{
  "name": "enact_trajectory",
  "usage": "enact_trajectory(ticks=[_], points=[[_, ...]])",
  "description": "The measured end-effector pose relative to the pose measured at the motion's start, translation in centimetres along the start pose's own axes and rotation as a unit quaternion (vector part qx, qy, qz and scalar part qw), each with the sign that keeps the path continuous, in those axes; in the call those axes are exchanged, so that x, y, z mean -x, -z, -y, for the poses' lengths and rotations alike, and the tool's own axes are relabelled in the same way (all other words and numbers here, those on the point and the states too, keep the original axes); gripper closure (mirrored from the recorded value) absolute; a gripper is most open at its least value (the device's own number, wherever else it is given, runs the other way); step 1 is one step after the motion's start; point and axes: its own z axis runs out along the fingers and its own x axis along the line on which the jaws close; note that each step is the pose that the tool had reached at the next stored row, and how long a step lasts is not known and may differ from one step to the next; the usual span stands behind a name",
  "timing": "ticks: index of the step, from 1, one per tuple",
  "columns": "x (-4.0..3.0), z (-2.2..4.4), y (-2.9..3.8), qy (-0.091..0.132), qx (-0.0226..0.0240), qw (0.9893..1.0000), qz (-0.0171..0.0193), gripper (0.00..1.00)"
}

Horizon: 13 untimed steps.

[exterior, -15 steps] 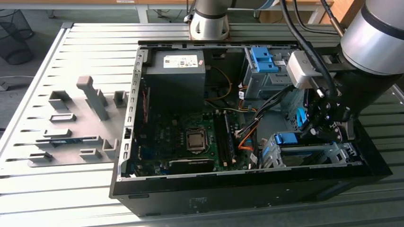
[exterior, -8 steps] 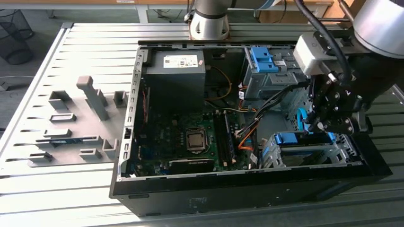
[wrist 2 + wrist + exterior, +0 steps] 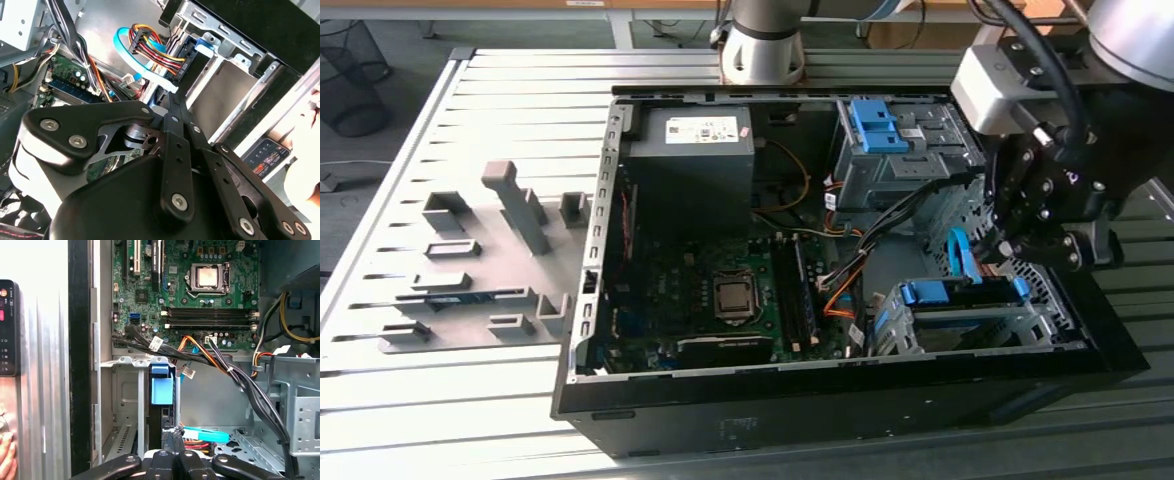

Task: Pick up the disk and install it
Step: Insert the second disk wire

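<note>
Obs.: The disk (image 3: 958, 293) is seen standing on edge in the metal drive cage (image 3: 987, 325) at the near corner of the case (image 3: 854, 385), on the exterior view's right. Its blue carrier (image 3: 161, 385) is seen end-on in the first wrist view, between the cage walls. The gripper (image 3: 1011, 252) is poised directly over that cage, close to the disk's upper edge.

Tool state: whether the gripper is open or closed, and whether the disk is held, cannot be told. The tip is masked by the tool's own black linkage in both wrist views.

Step in hand, as judged: the disk is being seated in its bay.

- The carrier should be kept square to the cage walls, so that neither side rail binds.
- Force should be applied along the slot only, and evenly.
- The light blue data cable (image 3: 205, 434) and the bundle of power leads (image 3: 220, 365) lie just beside the slot and should be kept from being trapped under the disk.

Hidden or unclear:
- The depth of insertion cannot be read, because the cage floor is covered.
- The disk's label is not visible.
- The carrier possibly stands slightly proud of the cage, but this is uncertain.
- A person's hand (image 3: 5, 455) is cut off at the frame edge outside the case.
</note>
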Motion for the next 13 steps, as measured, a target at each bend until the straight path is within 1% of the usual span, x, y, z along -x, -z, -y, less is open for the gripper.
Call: enact_trajectory(ticks=[13], points=[[0.04,0.09,2.56,0.0,0.0,1.0,0.0,0.89]])
